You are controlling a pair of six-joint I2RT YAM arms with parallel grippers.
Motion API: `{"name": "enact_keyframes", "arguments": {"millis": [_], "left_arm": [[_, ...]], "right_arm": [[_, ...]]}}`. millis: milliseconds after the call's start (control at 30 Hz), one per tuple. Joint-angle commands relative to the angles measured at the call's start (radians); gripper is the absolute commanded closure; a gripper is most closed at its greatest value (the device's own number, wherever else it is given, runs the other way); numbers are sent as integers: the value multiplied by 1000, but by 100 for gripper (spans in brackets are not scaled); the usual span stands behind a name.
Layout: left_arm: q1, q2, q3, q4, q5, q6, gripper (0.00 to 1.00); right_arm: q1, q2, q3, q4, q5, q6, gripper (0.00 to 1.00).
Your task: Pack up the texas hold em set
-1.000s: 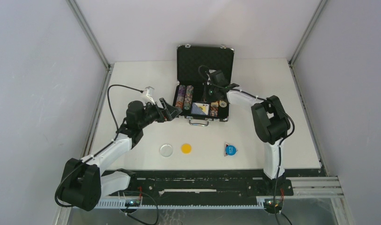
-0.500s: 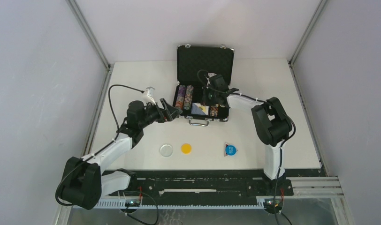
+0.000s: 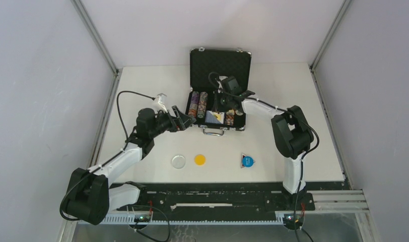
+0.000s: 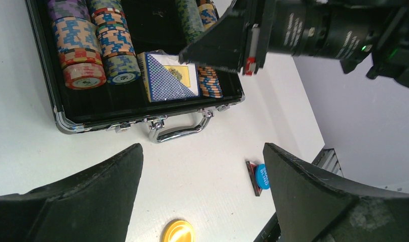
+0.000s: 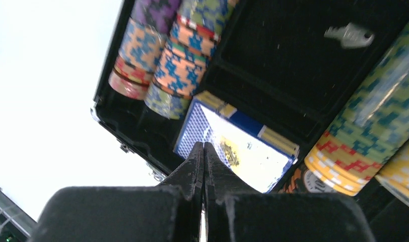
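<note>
From above, finds the briefcase open at the far middle of the table, right gripper over it, left gripper just beside; clear token, yellow token, blue token loose nearer the front. On the left wrist, shows jaws spread wide, empty. On the right wrist, shows fingers pressed together on nothing above the card deck. Probably light, thin, slippery tokens; best pinched by the rim.

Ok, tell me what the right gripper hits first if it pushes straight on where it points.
The right gripper would most likely meet the card deck in the case first; how far off is unclear.
</note>
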Motion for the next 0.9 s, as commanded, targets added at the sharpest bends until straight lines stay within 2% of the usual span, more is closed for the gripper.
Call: {"name": "enact_keyframes", "arguments": {"millis": [0,233,333,633,867], "left_arm": [[4,4,14,49,19,-2,7],[4,6,15,47,19,1,7],[4,3,18,34,12,9,7],[5,7,12,56,41,-19,8],[4,-3,9,65,42,-29,8]], "right_arm": [[-22,-70,85,9,39,-34,100],[-59,53,163,-23,112,-55,100],[-54,96,145,-31,96,-49,100],[-26,32,-67,58,24,-16,100],[-18,-45,-105,75,54,-24,100]]}}
